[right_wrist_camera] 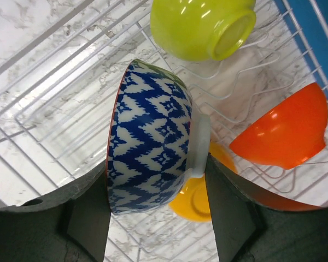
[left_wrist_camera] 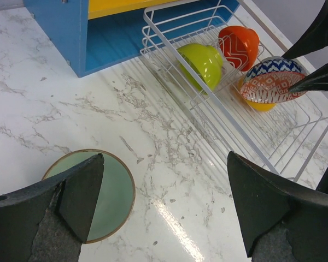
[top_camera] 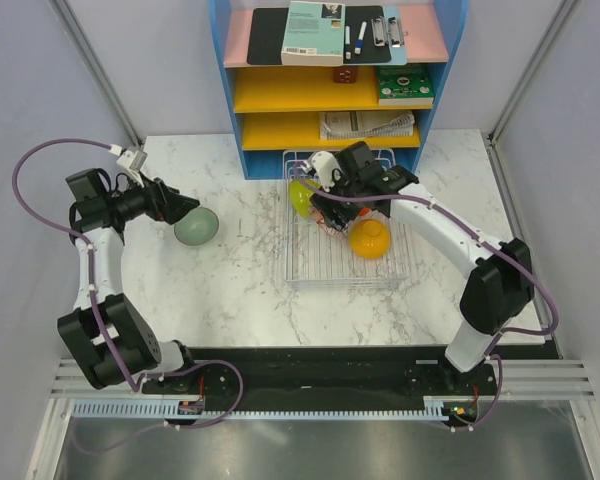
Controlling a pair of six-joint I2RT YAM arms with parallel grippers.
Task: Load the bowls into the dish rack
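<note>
1. Dish rack (top_camera: pixel 325 265): centre right of the top view, on the marble table (top_camera: pixel 240 290), below the blue-and-yellow shelf unit (top_camera: pixel 280 92).
2. Right gripper (right_wrist_camera: pixel 156 174): jaws clamped on the blue-and-white patterned bowl (right_wrist_camera: pixel 147 142), held on edge over the rack.
3. Left gripper (left_wrist_camera: pixel 164 164): jaws wide, empty, near the pale mint bowl (left_wrist_camera: pixel 112 196), which sits upright on the table at left.
4. Lime-green bowl (right_wrist_camera: pixel 197 27), red-orange bowl (right_wrist_camera: pixel 284 134) and yellow bowl (top_camera: pixel 369 239): in the rack.

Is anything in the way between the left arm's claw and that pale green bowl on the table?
Nothing visible. The left gripper hangs open close by the mint bowl, with only bare marble table between its fingers and the bowl.
</note>
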